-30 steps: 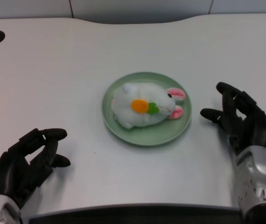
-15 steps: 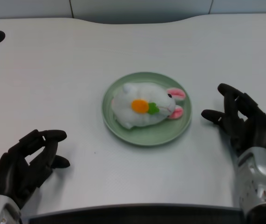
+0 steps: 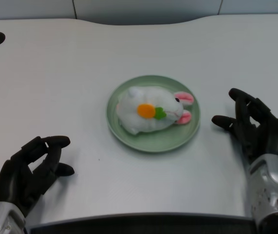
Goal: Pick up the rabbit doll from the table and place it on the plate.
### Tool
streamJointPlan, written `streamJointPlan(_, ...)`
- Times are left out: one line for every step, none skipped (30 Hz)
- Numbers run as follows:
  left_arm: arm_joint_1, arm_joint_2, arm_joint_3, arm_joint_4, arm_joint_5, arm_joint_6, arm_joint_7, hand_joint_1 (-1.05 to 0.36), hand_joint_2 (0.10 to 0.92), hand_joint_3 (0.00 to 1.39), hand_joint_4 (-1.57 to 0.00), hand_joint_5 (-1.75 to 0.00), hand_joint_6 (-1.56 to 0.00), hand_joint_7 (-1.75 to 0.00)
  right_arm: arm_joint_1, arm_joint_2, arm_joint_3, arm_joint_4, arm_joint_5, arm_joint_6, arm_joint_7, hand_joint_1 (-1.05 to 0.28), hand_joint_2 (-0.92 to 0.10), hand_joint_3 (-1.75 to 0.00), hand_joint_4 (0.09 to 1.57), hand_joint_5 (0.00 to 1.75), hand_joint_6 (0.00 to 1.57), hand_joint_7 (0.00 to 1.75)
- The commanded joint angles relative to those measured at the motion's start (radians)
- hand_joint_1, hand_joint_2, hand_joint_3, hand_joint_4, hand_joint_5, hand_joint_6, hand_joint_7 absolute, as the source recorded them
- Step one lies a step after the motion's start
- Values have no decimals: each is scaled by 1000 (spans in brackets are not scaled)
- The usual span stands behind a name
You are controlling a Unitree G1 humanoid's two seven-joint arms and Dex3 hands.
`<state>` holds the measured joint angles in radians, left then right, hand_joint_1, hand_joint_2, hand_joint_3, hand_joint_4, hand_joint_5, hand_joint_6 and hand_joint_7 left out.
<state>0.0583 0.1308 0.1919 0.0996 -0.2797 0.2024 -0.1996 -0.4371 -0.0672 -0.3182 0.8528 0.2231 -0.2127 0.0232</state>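
Left hand (image 3: 29,171) low at the near table edge, fingers apart and loosely curved, nothing in them. Up and to its right, well apart from it: green plate (image 3: 153,113) on the white table (image 3: 56,73). Rabbit doll (image 3: 151,110) lies on its side on the plate, wholly within the rim (pink ears pointing away from the hand, orange carrot patch facing up). Right hand (image 3: 250,126) sits beyond the plate's right side, near the rim but not touching.
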Motion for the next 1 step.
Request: streamJointPlan(-1,7,-5,-3,10,2,-3,-430,921,432,-513,-1573,-637,-989,-10,-2,-3,16,5,-3,-3,-313,-921,-294,738,1048,697,497)
